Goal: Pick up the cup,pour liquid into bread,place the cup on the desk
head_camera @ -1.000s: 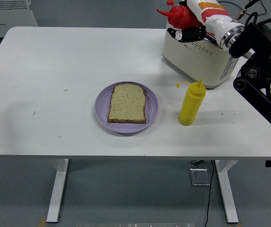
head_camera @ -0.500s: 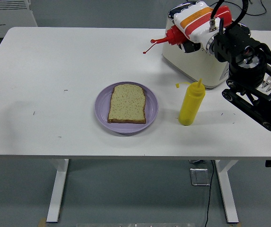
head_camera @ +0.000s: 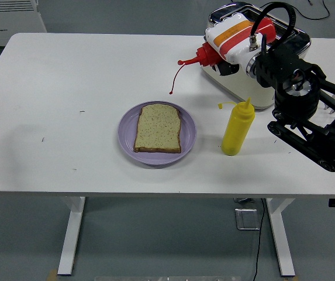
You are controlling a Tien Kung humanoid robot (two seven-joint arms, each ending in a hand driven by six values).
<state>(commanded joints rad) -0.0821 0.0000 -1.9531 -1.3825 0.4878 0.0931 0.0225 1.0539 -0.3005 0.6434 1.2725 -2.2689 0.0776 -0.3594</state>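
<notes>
The right robot hand (head_camera: 228, 50) was clenched around a red bottle (head_camera: 205, 55), its white, orange-striped casing wrapped over the bottle's body so that only the red neck and nozzle showed. A second before, that hand had been higher and further right, above the toaster (head_camera: 246, 82), with the bottle more upright. Now the arm had swung in over the bench (head_camera: 68, 88) and lowered, and the bottle lay tipped almost level, nozzle pointing left.

A thin red stream (head_camera: 176, 76) hung from the nozzle and curved down to a drop at its lower end; none had shown earlier. The drop was above and a little right of the plate's far rim; whether it had yet reached the bench was hard to judge from this angle.

The bread (head_camera: 158, 128) lay flat on the purple plate (head_camera: 187, 137) near the middle of the bench, unmarked by red, exactly where it had been. The yellow bottle (head_camera: 237, 127) stood upright just right of the plate, also unmoved, with the black arm's elbow joints now close to its right. The toaster sat at the far right, partly behind the hand.
</notes>
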